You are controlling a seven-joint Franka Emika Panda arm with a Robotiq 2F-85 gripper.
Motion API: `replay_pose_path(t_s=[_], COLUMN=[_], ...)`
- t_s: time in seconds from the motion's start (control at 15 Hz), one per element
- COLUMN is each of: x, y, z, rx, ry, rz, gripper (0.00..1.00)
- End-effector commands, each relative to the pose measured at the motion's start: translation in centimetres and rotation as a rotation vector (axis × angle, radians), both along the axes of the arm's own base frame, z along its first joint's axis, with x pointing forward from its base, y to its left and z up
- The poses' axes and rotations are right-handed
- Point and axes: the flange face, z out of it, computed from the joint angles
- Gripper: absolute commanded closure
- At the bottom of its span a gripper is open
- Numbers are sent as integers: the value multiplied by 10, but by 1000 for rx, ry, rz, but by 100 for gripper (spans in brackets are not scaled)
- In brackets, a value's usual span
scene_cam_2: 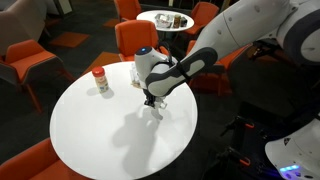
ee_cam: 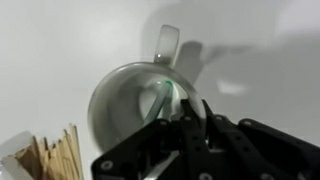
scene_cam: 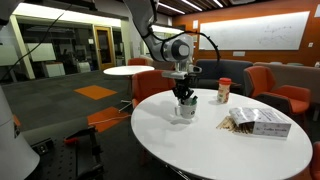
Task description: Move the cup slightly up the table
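Only the wrist view looks into the cup (ee_cam: 115, 105): round, smooth, pale, with a side handle and a green stick (ee_cam: 160, 100) inside. In both exterior views it is held just above the white round table (scene_cam: 200, 150), the arm bent steeply down, the gripper (scene_cam: 185, 96) at its rim. The pincer clamps it.

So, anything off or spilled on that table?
No spill: the small white-grey mug is held upright just above the round white table. Only loose thing: thin wooden sticks splaying out of the white carton at its open end.
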Motion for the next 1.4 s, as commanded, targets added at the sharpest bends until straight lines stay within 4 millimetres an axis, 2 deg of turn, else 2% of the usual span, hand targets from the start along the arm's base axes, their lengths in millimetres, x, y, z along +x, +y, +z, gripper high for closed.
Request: replay_pose_path(t_s=[0.0, 0.27, 0.33, 0.4, 0.53, 0.73, 1.0, 1.33], x=[18, 26, 27, 29, 30, 25, 2, -47], y=[-1, -7, -7, -7, -6, -3, -2, -24], z=[-11, -29, -31, -32, -26, -2, 51, 128], rx=[-47, -51, -45, -46, -53, -47, -32, -32], ry=[18, 31, 28, 22, 7, -12, -8, -66], rz=[-114, -164, -169, -169, -185, -258, -377, -389], gripper=[100, 100, 75, 73, 57, 33, 0, 0])
